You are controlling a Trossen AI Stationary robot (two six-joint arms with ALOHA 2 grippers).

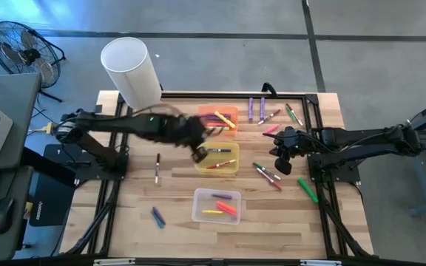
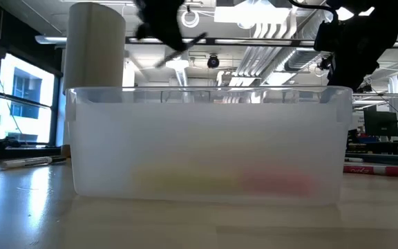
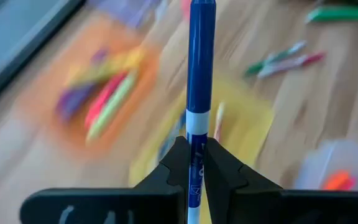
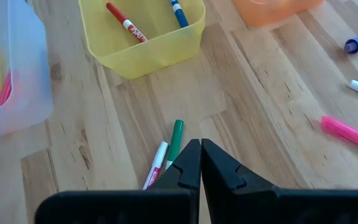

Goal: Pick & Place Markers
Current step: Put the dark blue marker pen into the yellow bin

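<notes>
Markers lie scattered on the wooden table: a green and red group (image 1: 267, 174), a green one (image 1: 308, 190), two purple ones (image 1: 256, 108) and a dark one (image 1: 157, 168). Others sit in the orange bin (image 1: 219, 118), the yellow bin (image 1: 217, 157) and the clear bin (image 1: 217, 205). My left gripper (image 1: 200, 154) hangs over the yellow bin's left end, shut on a blue-and-white marker (image 3: 201, 62). My right gripper (image 4: 200, 144) is shut and empty. It hovers above a green marker (image 4: 176, 138) and a red-and-white marker (image 4: 157, 163), to the right of the yellow bin. My left gripper pinches the blue-and-white marker between its two fingers on the white barrel (image 3: 196, 124). The blue end sticks out to one side, crosswise to the fingers. The marker is lifted clear above the yellow bin (image 3: 247, 124).
A tall white cylinder (image 1: 130, 70) stands at the table's far left corner, and a fan (image 1: 21, 48) stands on the floor beyond it. A black frame rail (image 1: 318, 140) runs along the table's right side. In the low view the clear bin (image 2: 206, 145) blocks most of the table.
</notes>
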